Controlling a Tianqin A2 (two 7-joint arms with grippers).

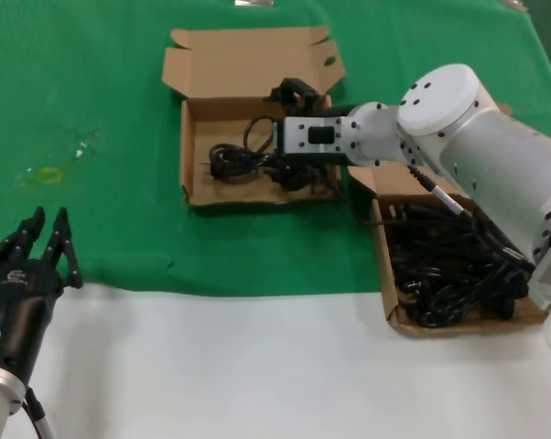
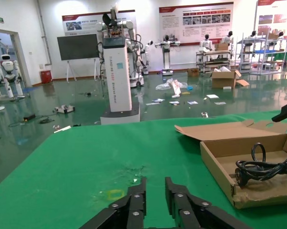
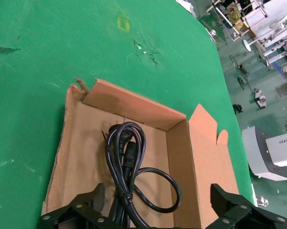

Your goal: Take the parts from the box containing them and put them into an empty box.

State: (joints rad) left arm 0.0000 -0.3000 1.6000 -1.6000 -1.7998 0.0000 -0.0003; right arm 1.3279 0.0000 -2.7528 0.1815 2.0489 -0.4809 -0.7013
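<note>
1. Up in the middle of the head view, the right gripper (image 1: 294, 146) hangs over the once-empty box (image 1: 195, 165), its fingers (image 3: 81, 210) spread wide apart.
2. One cord (image 3: 127, 167) lies inside that box.
3. More cords (image 1: 449, 265) fill the full box (image 1: 383, 256) at the right.
4. Low at the left, the left gripper (image 1: 48, 240) waits, fingers slightly apart.
</note>
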